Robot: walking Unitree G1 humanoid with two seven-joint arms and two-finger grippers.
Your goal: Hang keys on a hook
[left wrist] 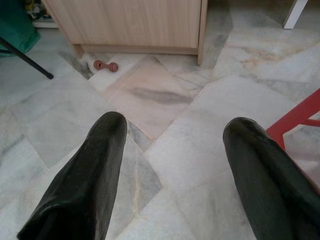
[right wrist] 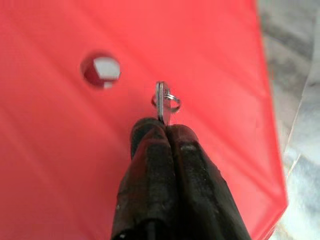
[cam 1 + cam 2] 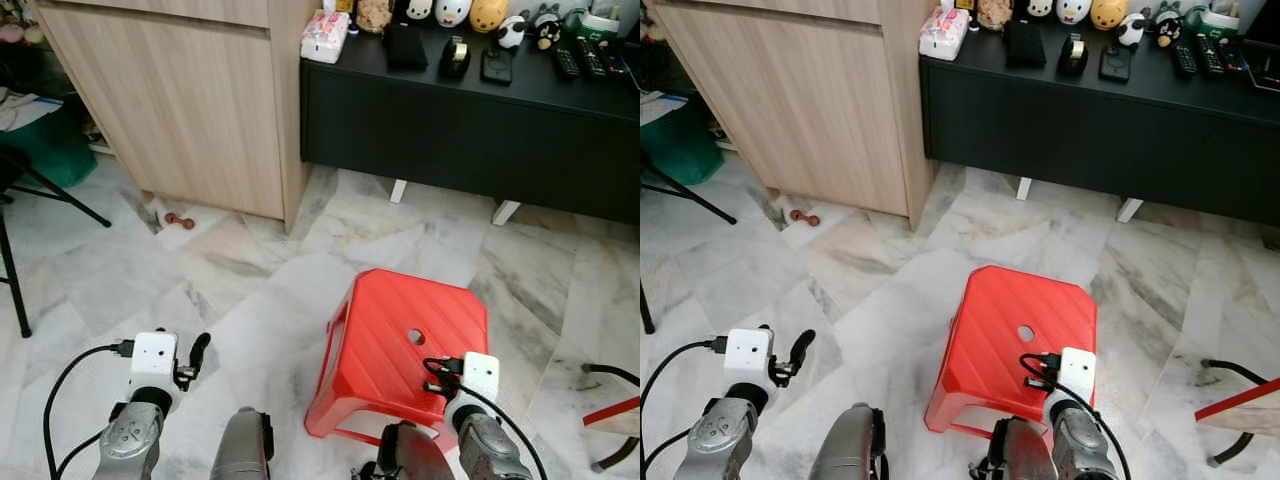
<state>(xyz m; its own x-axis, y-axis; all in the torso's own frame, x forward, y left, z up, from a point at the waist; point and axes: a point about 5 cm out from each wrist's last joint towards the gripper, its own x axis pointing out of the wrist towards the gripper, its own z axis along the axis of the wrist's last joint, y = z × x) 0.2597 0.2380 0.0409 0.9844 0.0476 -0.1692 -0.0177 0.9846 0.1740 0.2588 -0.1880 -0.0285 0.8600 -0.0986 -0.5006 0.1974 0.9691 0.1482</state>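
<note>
Right hand [image 2: 162, 131] pinched closed on key [image 2: 161, 102], small ring at key's top, held above red stool [image 3: 390, 350] seat near its round hole [image 2: 101, 70]. Left hand [image 1: 172, 165] fingers spread wide, nothing between, over marble floor [image 3: 240, 270]. Wooden cabinet [image 3: 190, 100] and black tabletop [image 3: 520, 85] beyond.

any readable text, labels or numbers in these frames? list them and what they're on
None can be read.
Tissue pack on the black cabinet: print too blurred.
Remotes: button marks too small.
Red stool, key in the right hand, left hand: no text seen.
</note>
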